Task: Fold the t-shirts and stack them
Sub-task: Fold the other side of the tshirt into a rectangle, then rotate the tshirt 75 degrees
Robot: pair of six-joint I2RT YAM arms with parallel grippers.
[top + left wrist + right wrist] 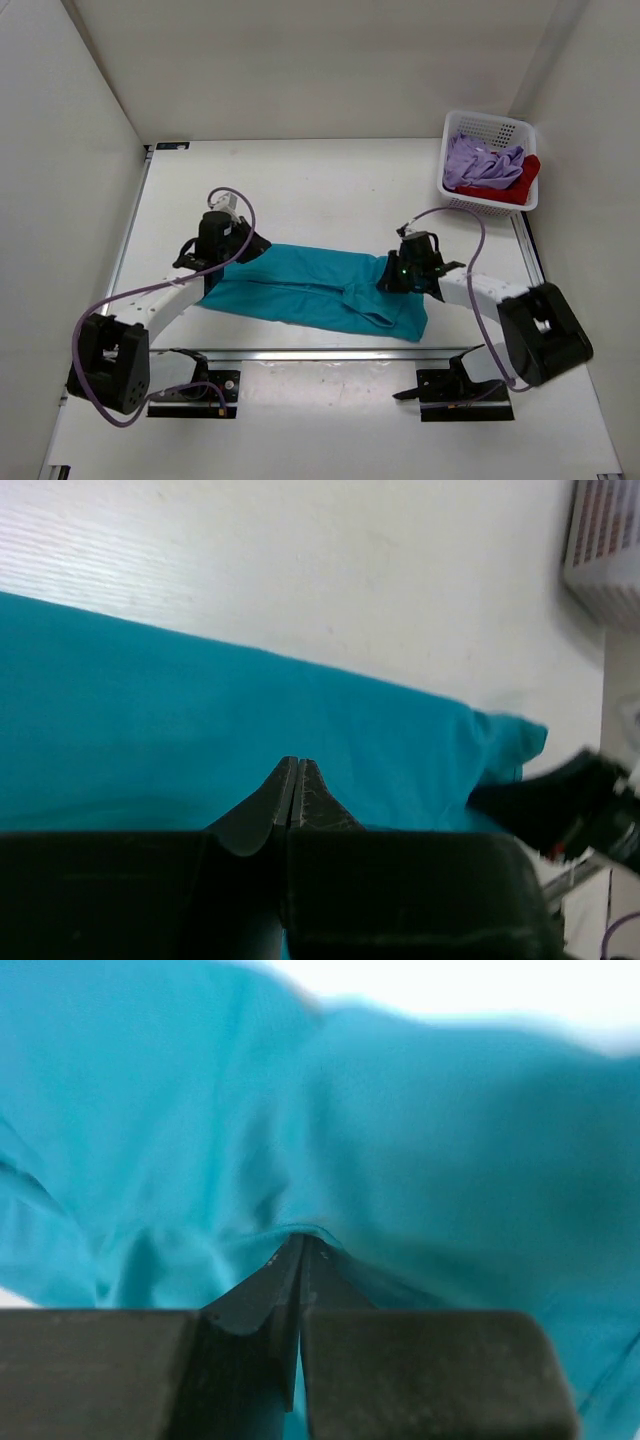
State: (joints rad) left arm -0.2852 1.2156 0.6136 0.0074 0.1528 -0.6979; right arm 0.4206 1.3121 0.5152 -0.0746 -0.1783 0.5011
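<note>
A teal t-shirt (310, 285) lies in a long folded band across the near middle of the table, between my two grippers. My left gripper (250, 246) is at its far left corner, and in the left wrist view its jaws (295, 765) are pressed together over the teal t-shirt (200, 730), holding nothing. My right gripper (393, 272) is at the right end. In the right wrist view it (302, 1240) is shut, with a fold of the teal t-shirt (450, 1140) wrapped over its tips. A lavender t-shirt (478, 160) and a red t-shirt (515, 185) lie crumpled in the basket.
The white lattice basket (490, 120) stands at the table's far right corner, and its wall (605, 550) shows in the left wrist view. White walls enclose the table on three sides. Purple cables loop over both arms.
</note>
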